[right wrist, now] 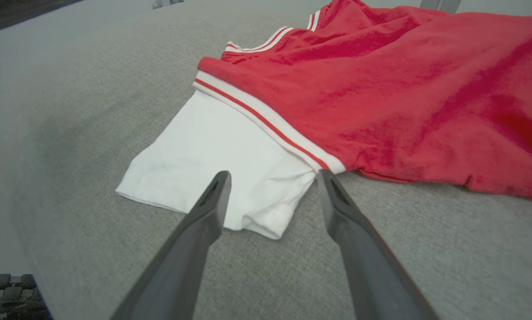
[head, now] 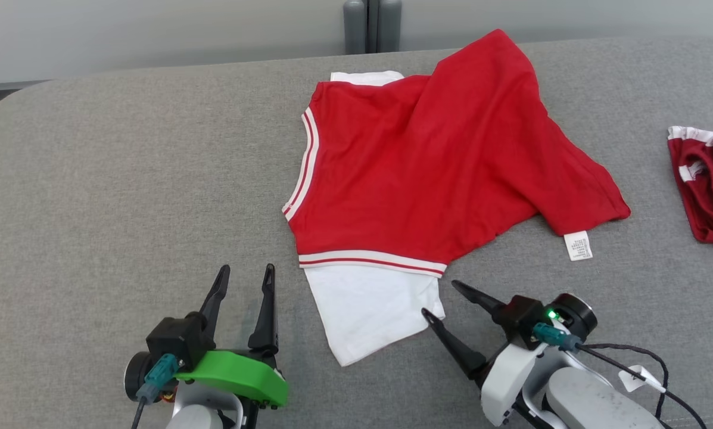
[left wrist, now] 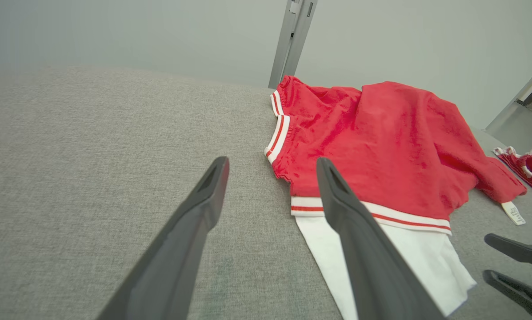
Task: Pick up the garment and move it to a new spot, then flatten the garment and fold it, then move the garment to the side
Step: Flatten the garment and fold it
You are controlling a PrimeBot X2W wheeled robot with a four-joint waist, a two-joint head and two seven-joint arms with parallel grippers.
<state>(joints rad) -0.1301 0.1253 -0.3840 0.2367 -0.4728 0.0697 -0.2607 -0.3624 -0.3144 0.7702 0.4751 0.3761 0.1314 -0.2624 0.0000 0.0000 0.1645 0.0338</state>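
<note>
Garment [head: 427, 173] lies rumpled, red over white; left claw [head: 246, 268] and right claw [head: 439, 298] gape.

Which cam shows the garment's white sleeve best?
Right wrist view: the white sleeve is close, with hem and creases clear. Head view shows its whole outline from above, but smaller. In the left wrist view a finger of the left claw covers part.

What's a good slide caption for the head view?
Open left hand and right hand poised beside a rumpled red-and-white garment on grey fabric.
</note>
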